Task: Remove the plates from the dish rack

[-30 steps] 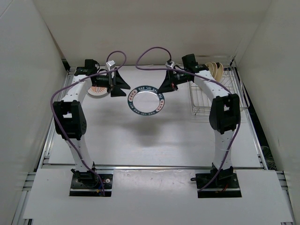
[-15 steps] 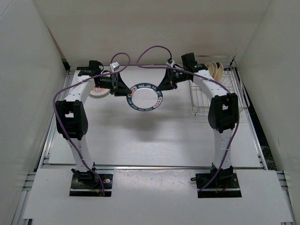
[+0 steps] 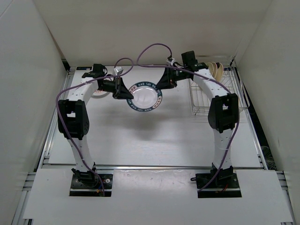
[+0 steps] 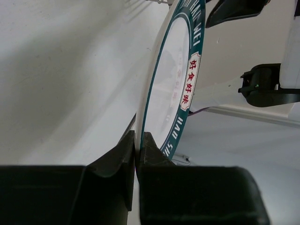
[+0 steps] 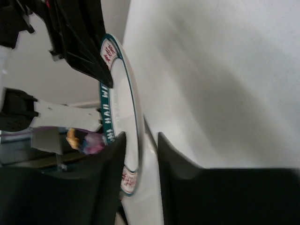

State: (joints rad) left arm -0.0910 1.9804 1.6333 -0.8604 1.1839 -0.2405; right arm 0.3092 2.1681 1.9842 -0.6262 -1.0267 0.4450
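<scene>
A white plate with a dark teal lettered rim (image 3: 145, 97) hangs tilted above the table between both arms. My left gripper (image 3: 125, 95) is shut on its left edge; in the left wrist view the fingertips (image 4: 138, 140) pinch the thin rim of the plate (image 4: 173, 79). My right gripper (image 3: 161, 84) is open. In the right wrist view its jaws (image 5: 140, 140) stand apart with the plate's rim (image 5: 119, 93) still between them. The dish rack (image 3: 201, 111) stands at the back right with cream plates (image 3: 214, 69) upright in its far end.
A white plate with an orange pattern (image 3: 97, 93) lies on the table at the back left, partly hidden under the left arm. Purple cables loop above both wrists. White walls close in the table on three sides.
The left gripper moved in to the plate's left edge and shut on it. The right gripper, which had held the plate, has opened. The plate has shifted slightly back and tilted.
</scene>
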